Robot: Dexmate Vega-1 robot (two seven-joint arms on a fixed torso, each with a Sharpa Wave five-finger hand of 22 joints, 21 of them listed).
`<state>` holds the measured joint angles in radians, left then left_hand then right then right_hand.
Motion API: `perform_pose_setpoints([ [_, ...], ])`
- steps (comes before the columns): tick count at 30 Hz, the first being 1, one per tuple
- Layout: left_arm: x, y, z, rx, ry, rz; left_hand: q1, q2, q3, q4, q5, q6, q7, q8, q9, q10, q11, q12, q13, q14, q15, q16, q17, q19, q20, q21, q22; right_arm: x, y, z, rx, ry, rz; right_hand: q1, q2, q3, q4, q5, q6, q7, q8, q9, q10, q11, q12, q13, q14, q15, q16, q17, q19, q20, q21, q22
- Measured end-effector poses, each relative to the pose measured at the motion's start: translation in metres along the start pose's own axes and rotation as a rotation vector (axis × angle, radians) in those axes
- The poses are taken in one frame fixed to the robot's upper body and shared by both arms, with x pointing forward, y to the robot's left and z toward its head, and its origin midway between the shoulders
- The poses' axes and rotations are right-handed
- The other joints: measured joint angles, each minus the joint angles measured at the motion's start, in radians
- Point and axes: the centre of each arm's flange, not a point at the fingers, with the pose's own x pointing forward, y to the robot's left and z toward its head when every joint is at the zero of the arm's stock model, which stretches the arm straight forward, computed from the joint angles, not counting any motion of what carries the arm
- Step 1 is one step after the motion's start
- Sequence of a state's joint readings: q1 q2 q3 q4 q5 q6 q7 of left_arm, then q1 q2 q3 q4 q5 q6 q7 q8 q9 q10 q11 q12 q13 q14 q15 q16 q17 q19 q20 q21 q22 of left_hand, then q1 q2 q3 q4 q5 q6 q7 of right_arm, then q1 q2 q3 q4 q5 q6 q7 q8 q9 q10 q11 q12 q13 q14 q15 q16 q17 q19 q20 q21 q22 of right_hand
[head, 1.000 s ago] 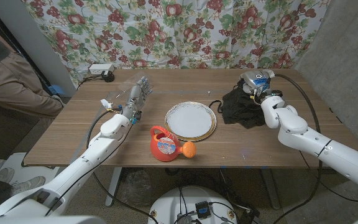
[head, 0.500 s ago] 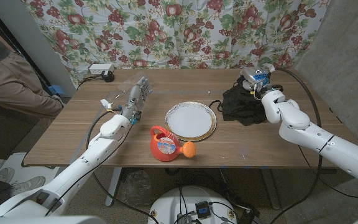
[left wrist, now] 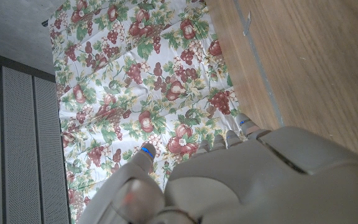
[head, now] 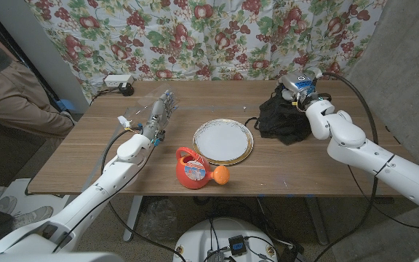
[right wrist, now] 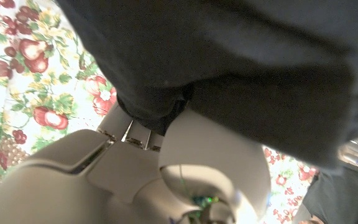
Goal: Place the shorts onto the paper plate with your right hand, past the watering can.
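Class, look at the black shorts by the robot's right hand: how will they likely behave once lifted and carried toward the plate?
The shorts lie crumpled in soft folds, so they will probably hang limp and droop. Bunched around the right hand, they look light and unlikely to slip. Trailing cloth might brush the paper plate.

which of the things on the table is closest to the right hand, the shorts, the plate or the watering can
The shorts: the right hand is at their far edge, fingers in the black cloth. The plate and watering can lie farther left.

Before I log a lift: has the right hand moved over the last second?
Yes. The right hand, gripping the black shorts, has lifted a little.
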<state>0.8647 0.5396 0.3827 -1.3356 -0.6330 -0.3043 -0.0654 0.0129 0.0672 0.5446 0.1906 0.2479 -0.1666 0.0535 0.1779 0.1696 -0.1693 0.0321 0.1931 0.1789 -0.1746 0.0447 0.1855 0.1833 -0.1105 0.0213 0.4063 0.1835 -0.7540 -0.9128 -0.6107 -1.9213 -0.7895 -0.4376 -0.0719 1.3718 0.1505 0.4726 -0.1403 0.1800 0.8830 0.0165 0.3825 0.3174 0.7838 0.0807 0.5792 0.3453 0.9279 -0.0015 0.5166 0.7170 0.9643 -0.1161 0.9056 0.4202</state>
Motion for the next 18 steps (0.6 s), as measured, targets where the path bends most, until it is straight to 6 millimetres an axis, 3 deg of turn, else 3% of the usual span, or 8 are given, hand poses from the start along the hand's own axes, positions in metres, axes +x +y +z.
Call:
perform_pose_setpoints([
  [18,-0.001,0.005,0.000,-0.005,-0.004,0.009,0.000,0.000,0.000,0.000,0.000,0.000,0.000,0.000,0.000,0.000,0.000,0.000,0.000,0.000,0.000,0.000,0.000,0.000,0.000,-0.008,0.000,0.008,-0.020,0.025,-0.001,-0.082,-0.032,0.000,0.000,-0.008,0.000,0.000,0.001,0.002,-0.002,0.001,0.000,0.000,0.000,0.000,0.000,0.000,-0.008,0.016,0.000,0.000,0.016,0.005],
])
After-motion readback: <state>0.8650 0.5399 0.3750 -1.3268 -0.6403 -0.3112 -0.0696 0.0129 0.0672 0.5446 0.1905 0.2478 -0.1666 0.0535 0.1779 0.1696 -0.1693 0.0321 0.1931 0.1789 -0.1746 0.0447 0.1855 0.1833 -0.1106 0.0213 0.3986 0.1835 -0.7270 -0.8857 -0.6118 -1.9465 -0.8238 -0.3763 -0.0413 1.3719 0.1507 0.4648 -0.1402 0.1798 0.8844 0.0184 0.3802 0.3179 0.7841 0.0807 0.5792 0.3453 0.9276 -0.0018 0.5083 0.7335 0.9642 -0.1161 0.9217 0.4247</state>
